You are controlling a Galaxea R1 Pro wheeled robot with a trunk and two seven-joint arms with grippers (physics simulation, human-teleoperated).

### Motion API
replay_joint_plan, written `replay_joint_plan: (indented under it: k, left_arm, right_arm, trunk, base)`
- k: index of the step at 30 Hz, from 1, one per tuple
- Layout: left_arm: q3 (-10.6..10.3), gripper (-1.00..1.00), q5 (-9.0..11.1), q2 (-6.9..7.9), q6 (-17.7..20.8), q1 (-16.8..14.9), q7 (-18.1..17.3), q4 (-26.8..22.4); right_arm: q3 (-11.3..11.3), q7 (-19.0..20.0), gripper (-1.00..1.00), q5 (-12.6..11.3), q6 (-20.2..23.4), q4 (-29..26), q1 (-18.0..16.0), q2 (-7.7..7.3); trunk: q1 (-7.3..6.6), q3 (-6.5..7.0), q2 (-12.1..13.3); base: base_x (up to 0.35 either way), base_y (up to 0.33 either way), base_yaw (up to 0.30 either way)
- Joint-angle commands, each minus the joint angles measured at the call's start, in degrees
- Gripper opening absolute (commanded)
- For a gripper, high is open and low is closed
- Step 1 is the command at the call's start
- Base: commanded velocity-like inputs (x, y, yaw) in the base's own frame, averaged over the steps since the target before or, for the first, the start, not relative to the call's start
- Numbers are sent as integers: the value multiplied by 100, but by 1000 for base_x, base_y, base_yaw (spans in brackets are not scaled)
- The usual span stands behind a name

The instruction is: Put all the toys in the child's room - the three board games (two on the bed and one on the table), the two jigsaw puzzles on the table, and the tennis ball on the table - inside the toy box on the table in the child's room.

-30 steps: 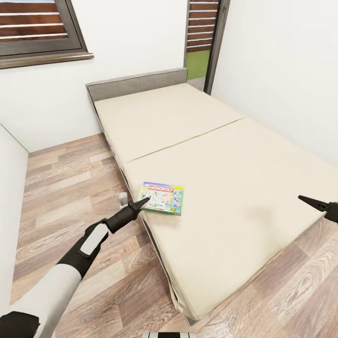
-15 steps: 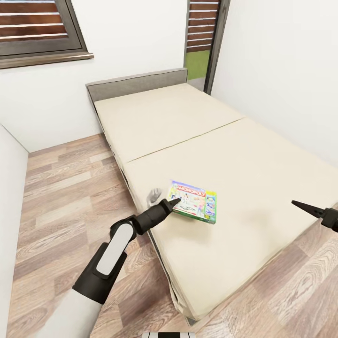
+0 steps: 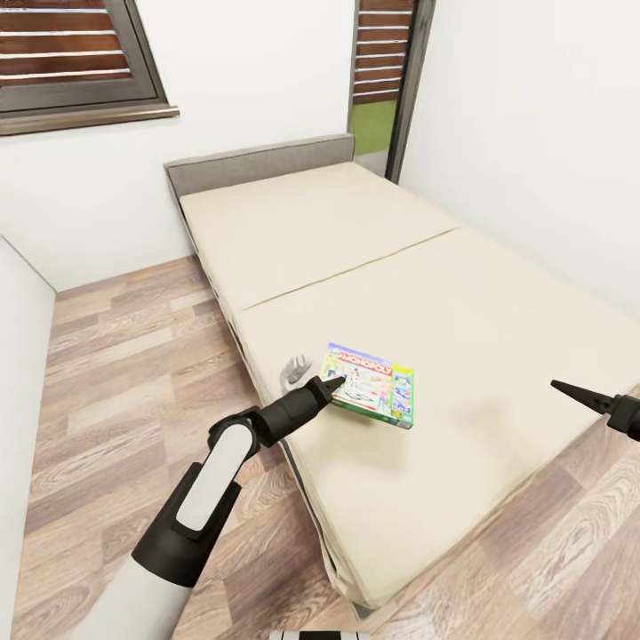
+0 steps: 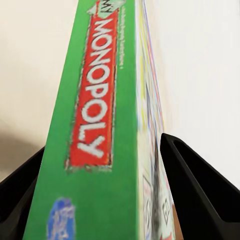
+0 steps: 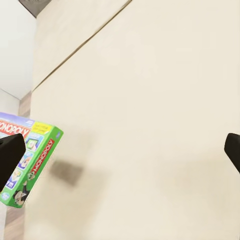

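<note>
The left pincer (image 3: pixel 332 384) grips the Monopoly board game (image 3: pixel 372 383) by its near edge, one finger on each face, holding it just above the bed (image 3: pixel 462 293). The right pincer (image 3: pixel 569 391) hangs well off to the game's far side over the mattress, fingers spread wide with nothing between them.

Bed (image 3: pixel 462 293): beige cover, grey headboard, on plank floor (image 3: pixel 124 373). Monopoly box (image 3: pixel 373 384) held just above it in left tool's fingers.
</note>
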Motion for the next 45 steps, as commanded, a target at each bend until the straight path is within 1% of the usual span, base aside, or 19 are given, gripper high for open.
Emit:
replay_joint_plan:
  k: [1, 3, 4, 6, 7, 10, 11, 14, 21, 30, 38, 45]
  left_arm:
    - [-3, -100, 55, 27, 44, -6, 72, -56]
    - [9, -100, 50, 96, 114, -3, 92, -131]
    - [9, -100, 50, 96, 114, -3, 92, -131]
    - [53, -100, 68, 172, 164, 11, 102, -213]
    - [53, -100, 68, 172, 164, 11, 102, -213]
    - [205, -100, 92, 265, 221, 41, 118, -370]
    - [205, -100, 92, 265, 221, 41, 118, -370]
    - [359, -100, 107, 311, 255, 128, 127, -478]
    - [476, -100, 121, 343, 283, 225, 128, -583]
    - [521, -100, 126, 360, 293, 266, 113, -672]
    - [535, -100, 128, 370, 302, 277, 94, -698]
    - [549, -100, 128, 427, 353, 280, 63, -717]
  right_arm:
    - [-6, 36, 100, 25, 19, 0, -4, 1]
    - [-8, 37, 100, 27, 19, 0, -4, 5]
    - [-8, 37, 100, 27, 19, 0, -4, 5]
    - [-7, 37, 100, 29, 19, 0, -4, 13]
    - [-7, 37, 100, 29, 19, 0, -4, 13]
    - [-4, 38, 100, 30, 19, 0, -4, 19]
    - [-4, 38, 100, 30, 19, 0, -4, 19]
    - [-3, 38, 100, 31, 19, 0, -4, 22]
    - [-4, 38, 100, 37, 19, 1, -4, 25]
    - [-3, 27, 100, 40, 19, 3, -4, 25]
    - [-5, -74, 100, 46, 19, 4, -4, 31]
    - [-9, -121, 100, 49, 19, 1, -4, 39]
  trunk:
    - [0, 4, -2]
    - [0, 21, -2]
    - [0, 30, -2]
    - [0, 47, -2]
    - [0, 56, -2]
    - [0, 82, -2]
    - [0, 91, -2]
    - [0, 119, -2]
    - [0, 183, -2]
    - [-198, 427, 359]
    - [-374, 645, 680]
    - [-528, 828, 961]
  base:
    - [0, 0, 0]
    - [0, 0, 0]
    - [0, 0, 0]
    - [0, 0, 0]
    - [0, 0, 0]
    - [0, 0, 0]
    - [0, 0, 0]
    - [0, 0, 0]
    - [0, 0, 0]
    - [0, 0, 0]
    - [0, 0, 0]
    - [0, 0, 0]
